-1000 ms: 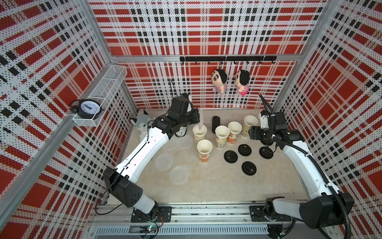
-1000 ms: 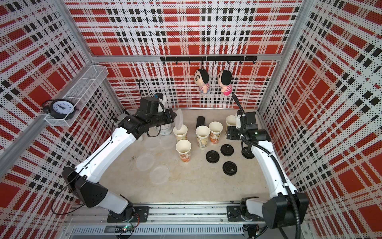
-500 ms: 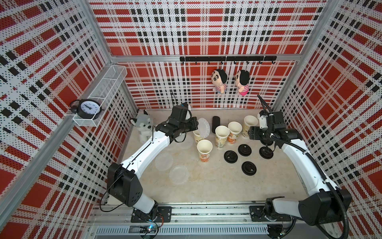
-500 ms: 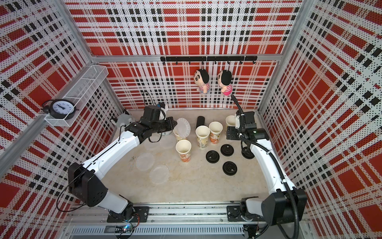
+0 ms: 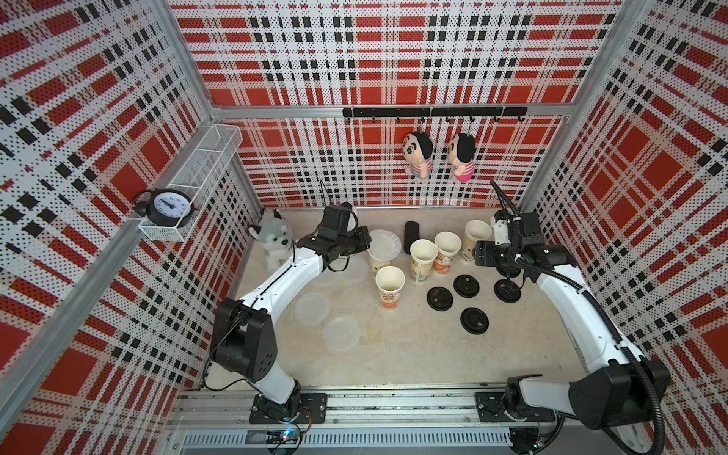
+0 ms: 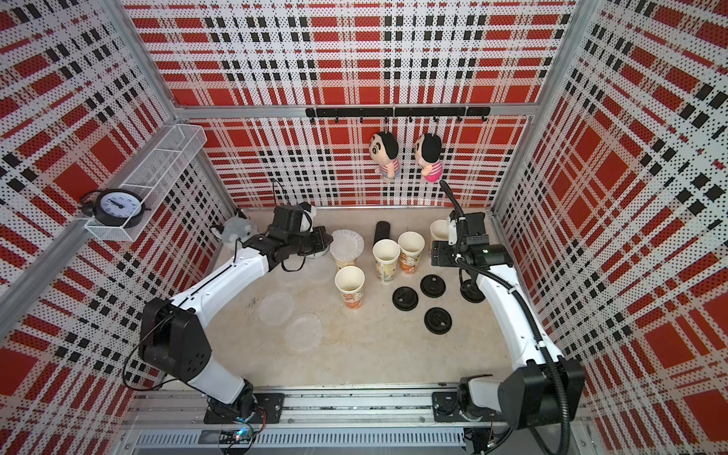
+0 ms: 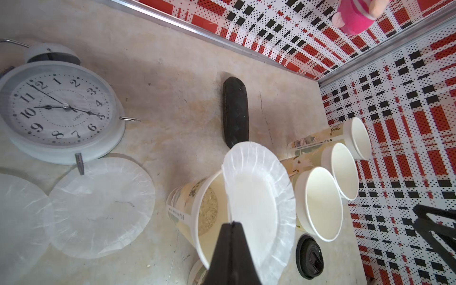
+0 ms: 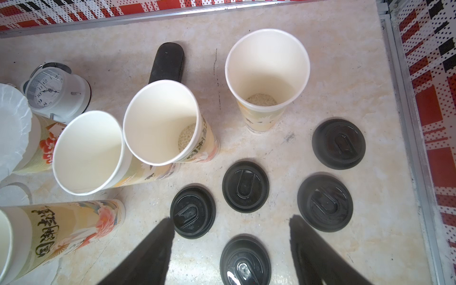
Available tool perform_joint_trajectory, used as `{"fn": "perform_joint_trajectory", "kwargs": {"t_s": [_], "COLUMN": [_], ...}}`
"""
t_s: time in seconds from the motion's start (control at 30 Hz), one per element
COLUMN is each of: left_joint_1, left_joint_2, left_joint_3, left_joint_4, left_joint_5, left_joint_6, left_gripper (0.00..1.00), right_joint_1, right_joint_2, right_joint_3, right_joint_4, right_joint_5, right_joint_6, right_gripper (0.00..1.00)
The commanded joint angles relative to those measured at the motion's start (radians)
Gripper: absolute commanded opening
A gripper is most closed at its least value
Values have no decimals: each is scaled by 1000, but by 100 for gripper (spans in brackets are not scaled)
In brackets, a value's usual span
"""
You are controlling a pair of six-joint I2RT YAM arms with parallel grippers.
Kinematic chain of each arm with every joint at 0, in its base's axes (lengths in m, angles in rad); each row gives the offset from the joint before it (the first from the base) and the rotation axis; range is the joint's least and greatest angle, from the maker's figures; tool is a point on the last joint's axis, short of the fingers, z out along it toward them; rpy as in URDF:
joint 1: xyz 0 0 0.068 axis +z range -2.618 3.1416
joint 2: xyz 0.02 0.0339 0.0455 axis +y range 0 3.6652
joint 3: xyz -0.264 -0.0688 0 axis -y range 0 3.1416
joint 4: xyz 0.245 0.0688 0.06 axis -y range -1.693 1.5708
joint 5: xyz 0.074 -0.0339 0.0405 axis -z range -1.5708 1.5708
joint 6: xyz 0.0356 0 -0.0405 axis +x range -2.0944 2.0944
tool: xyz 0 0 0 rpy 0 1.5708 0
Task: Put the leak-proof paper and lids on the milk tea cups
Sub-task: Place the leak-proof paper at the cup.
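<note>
My left gripper is shut on the edge of one round sheet of leak-proof paper. The sheet hangs tilted over the mouth of the leftmost milk tea cup, covering part of it. Another cup stands in front, and three more stand in a row to the right, all uncovered. More sheets lie flat on the table. My right gripper is open and holds nothing, hovering above the black lids by the rightmost cup.
Several black lids lie right of the cups. A black cylinder stands behind them. A white alarm clock and a husky plush sit at the back left, near my left arm.
My left gripper has swung the sheet from standing on edge above the cup down to a tilt over its mouth. The right arm has hardly moved.
</note>
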Motion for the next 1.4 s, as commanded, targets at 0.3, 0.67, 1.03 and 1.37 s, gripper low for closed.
{"fn": "perform_joint_trajectory", "kwargs": {"t_s": [0.3,0.67,1.03,1.37], "left_joint_1": [-5,-1,9,12], "left_joint_2": [4,0,-1,3], "left_joint_3": [-42,-45,-48,-44], "left_joint_4": [23,12,12,14], "left_joint_5": [-6,-29,-53,-65], "left_joint_6": [19,26,39,42], "left_gripper": [0,0,0,0], "right_joint_1": [4,3,3,4], "right_joint_2": [4,3,1,0], "right_joint_3": [21,21,20,18], "right_joint_4": [4,3,4,1], "right_joint_5": [-4,-5,-7,-7], "right_joint_6": [-14,-15,-16,-16], "right_gripper": [78,78,78,80]}}
